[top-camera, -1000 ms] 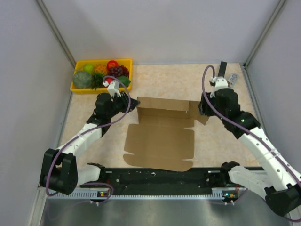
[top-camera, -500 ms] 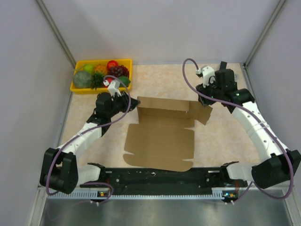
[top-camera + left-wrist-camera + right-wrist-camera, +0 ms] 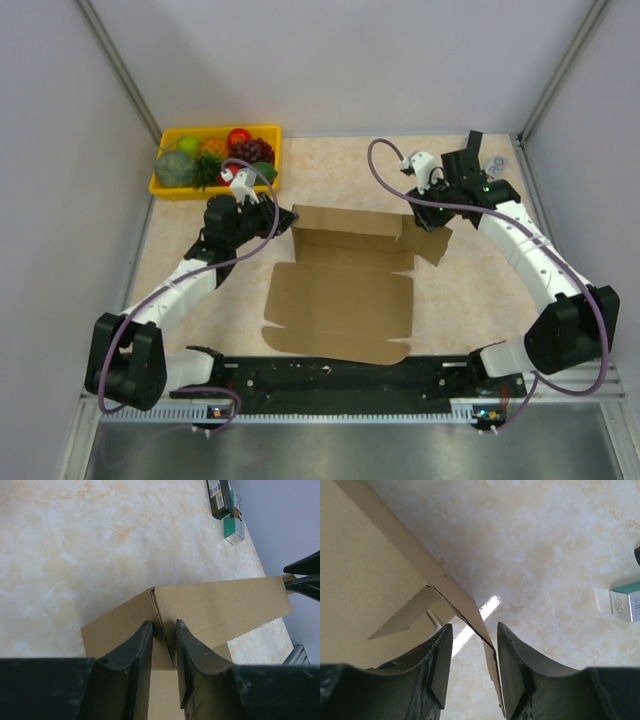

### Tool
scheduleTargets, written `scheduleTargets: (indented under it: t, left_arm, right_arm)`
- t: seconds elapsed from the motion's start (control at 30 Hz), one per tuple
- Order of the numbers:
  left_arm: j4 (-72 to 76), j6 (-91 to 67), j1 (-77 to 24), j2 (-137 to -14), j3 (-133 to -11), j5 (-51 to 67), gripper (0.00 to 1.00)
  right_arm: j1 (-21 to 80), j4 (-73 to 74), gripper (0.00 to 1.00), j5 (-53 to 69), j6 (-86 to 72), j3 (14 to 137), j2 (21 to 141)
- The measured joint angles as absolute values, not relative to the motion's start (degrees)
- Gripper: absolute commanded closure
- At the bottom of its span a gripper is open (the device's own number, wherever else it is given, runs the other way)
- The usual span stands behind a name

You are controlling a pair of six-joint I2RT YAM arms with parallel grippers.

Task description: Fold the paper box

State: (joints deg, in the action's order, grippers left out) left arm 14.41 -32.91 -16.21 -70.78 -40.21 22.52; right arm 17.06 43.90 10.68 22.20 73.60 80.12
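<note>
On the counter [image 3: 340, 165], left fingers [image 3: 131, 652] pinch the back-left corner of the paper box [image 3: 345, 270], holding its wall upright, while right fingers [image 3: 517, 660] loosely straddle its right flap, likely to fold it.

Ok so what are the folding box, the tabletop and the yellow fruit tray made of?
The paper box: plain brown corrugated cardboard, matte, with faint ribbing and raw cut edges. The table: glossy beige marbled top, either stone or printed laminate, I cannot tell which; it reflects light. The yellow tray: probably moulded plastic, going by its uniform bright colour and smooth rim.
</note>
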Motion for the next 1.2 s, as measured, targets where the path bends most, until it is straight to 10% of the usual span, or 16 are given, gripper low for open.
scheduleTargets:
  t: [0.37, 0.67, 1.2]
  left_arm:
    - [12.34, -32.34, -16.23, -70.78, -41.28, 22.46, 0.70]
    - [4.49, -28.29, -16.64, -67.72, -43.18, 19.70, 0.49]
    - [8.84, -18.41, -38.94, -42.52, -27.42, 9.21, 0.43]
  right_arm:
    - [17.12, 43.18, 0.80, 13.69, 22.98, 73.14, 80.38]
    - [18.20, 37.98, 1.00, 12.64, 22.61, 69.36, 78.61]
    - [23.86, 35.03, 1.00, 9.28, 14.98, 66.28, 75.75]
